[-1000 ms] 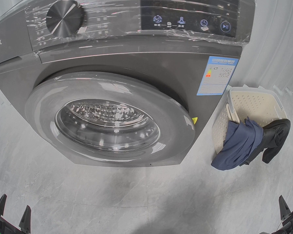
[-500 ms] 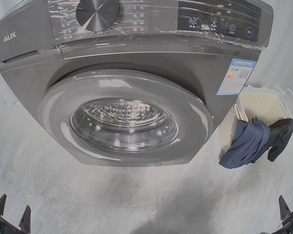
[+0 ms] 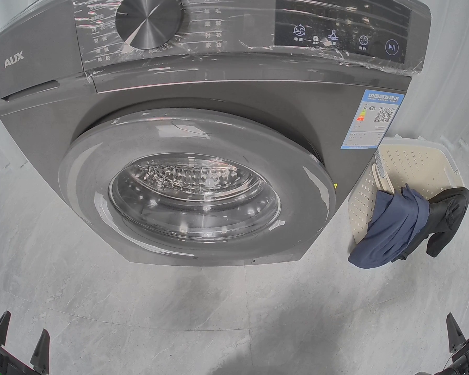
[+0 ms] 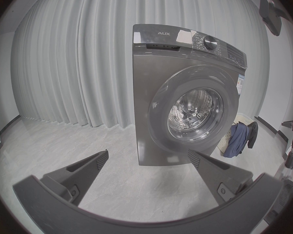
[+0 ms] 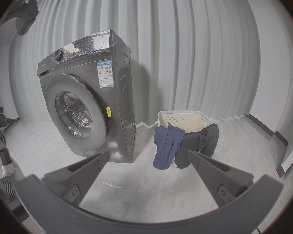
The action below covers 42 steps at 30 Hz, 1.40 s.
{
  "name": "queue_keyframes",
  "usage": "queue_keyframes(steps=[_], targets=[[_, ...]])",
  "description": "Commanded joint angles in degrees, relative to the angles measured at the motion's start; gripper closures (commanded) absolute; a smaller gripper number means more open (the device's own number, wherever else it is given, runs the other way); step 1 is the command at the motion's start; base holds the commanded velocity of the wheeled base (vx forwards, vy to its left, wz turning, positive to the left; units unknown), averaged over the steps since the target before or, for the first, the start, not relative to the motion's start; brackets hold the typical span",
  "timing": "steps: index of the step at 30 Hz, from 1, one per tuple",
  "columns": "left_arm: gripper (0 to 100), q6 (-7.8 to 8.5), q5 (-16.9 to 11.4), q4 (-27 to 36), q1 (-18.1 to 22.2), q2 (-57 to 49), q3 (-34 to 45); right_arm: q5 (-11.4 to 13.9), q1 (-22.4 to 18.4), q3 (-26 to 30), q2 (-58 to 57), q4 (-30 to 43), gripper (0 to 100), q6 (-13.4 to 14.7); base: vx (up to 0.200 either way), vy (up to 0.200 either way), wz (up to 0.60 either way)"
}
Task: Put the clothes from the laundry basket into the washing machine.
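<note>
right pincer (image 5: 147, 154) agape, facing clothes (image 5: 167, 143) draped over laundry basket (image 5: 185, 118)

A dark grey metal front-loading washing machine (image 3: 208, 105) has a glossy grey round door (image 3: 83, 183), and its clear window shows a shiny silver drum (image 3: 193, 183) patterned with dimples. The brushed silver dial (image 3: 148, 17) catches light in radiating streaks. The black control panel (image 3: 344, 32) carries pale blue icons. There is a blue and white label (image 3: 372, 119) and a small yellow sticker (image 5: 108, 111). The cream plastic laundry basket (image 3: 417, 165) is dotted with rows of small holes. It holds a navy blue garment (image 3: 391, 227) and a black garment (image 3: 445, 217). The pale grey floor (image 3: 140, 298) has faint marble veining, and the white curtains (image 4: 71, 65) fall in vertical pleats.
</note>
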Motion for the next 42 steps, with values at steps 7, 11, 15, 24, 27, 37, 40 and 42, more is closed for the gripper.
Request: queue_keyframes(steps=[7,11,15,24,27,37,40,42], targets=[[0,0.0,0.0,0.0,0.0,-0.8,0.9,0.1,-0.1,1.0,-0.7,0.0,0,-0.2,0.0,0.086,0.0],[0,0.0,0.1,0.0,0.0,-0.8,0.9,0.1,-0.1,1.0,-0.7,0.0,0,-0.2,0.0,0.0,0.0],[0,0.0,0.1,0.0,0.0,-0.8,0.9,0.1,-0.1,1.0,-0.7,0.1,0,0.1,0.0,0.0,0.0],[0,0.0,0.1,0.1,0.0,-0.8,0.9,0.0,2.8,-10.9,13.0,-3.7,0,-0.1,0.0,0.0,0.0],[0,0.0,0.1,0.0,0.0,-0.8,0.9,0.3,6.7,-9.4,20.6,-5.2,0,1.1,0.0,0.0,0.0],[0,-0.09,0.0,0.1,0.0,-0.8,0.9,5.8,17.1,-12.7,49.8,-21.4,0,4.2,0.0,0.0,0.0],[0,-0.09,0.0,0.1,0.0,-0.8,0.9,5.5,20.1,-13.2,54.4,-26.1,0,4.0,0.0,0.0,0.0],[0,-0.09,0.0,0.1,0.0,-0.8,0.9,5.4,22.2,-13.7,58.8,-30.4,0,5.0,0.0,0.0,0.0]])
